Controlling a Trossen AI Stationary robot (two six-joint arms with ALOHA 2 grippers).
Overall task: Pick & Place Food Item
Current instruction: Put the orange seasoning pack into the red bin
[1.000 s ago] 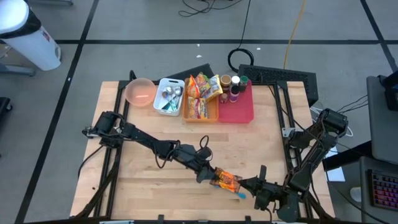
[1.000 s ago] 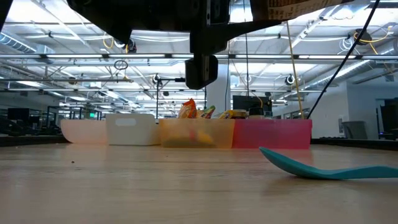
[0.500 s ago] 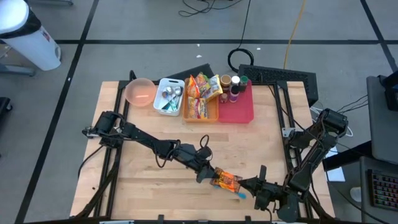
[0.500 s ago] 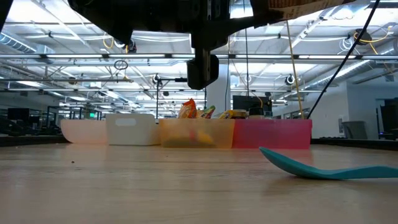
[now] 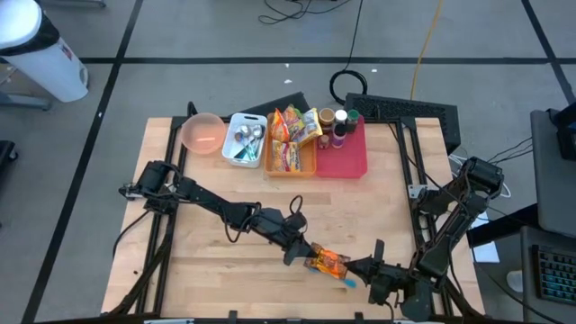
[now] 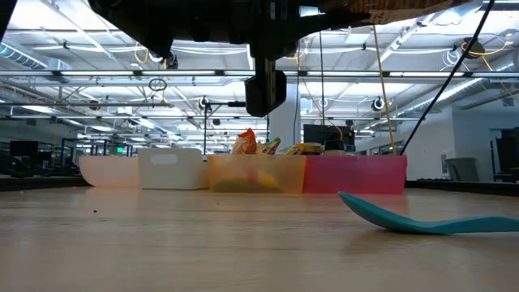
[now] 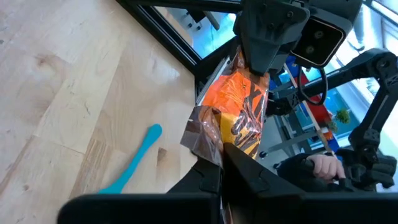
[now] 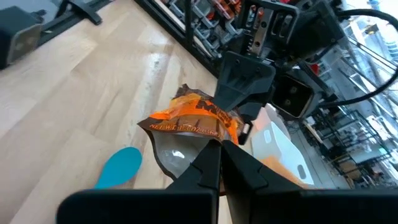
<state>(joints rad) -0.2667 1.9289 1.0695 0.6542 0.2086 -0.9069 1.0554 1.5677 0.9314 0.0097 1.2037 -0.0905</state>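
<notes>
Since a second ago, nothing on the table has shifted, but the left gripper point(image 5: 304, 256) has been clamped onto one end of the orange snack packet point(image 5: 326, 262). The packet's other end is pinched by the right gripper point(image 5: 357, 267), fingers closed, so the packet is held between both above the table's near edge. Its white lettering is too small to be read with certainty. A teal spoon point(image 6: 409, 217) lies just beside, on the wooden table point(image 5: 216, 261). Bins point(image 5: 292, 153) stand at the far edge.
</notes>
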